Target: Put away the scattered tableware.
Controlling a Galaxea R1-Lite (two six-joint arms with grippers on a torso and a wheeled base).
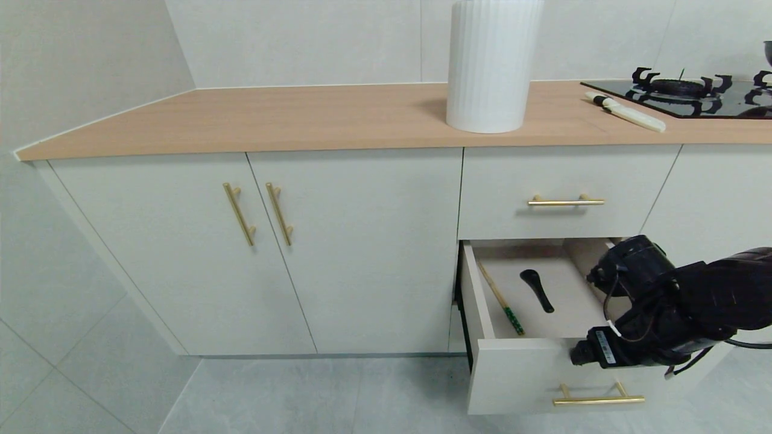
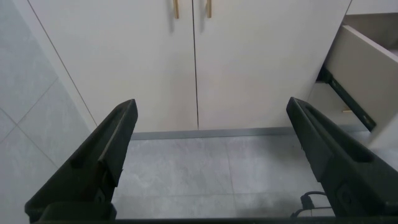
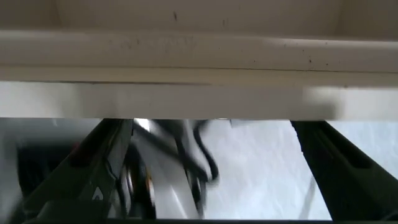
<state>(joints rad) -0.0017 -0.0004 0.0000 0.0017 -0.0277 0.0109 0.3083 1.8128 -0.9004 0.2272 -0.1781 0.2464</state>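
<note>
The lower drawer stands pulled out under the counter. Inside it lie a pair of wooden chopsticks with green tips and a black spoon. A white-handled knife rests on the wooden counter beside the stove. My right arm hangs at the drawer's front right corner. In the right wrist view my right gripper is open, close against a pale edge of the drawer, with nothing held. My left gripper is open and empty, low over the floor, facing the cabinet doors.
A tall white ribbed container stands on the counter. A black gas stove is at the back right. The upper drawer and the two cabinet doors are closed. The drawer's side juts out near my left gripper.
</note>
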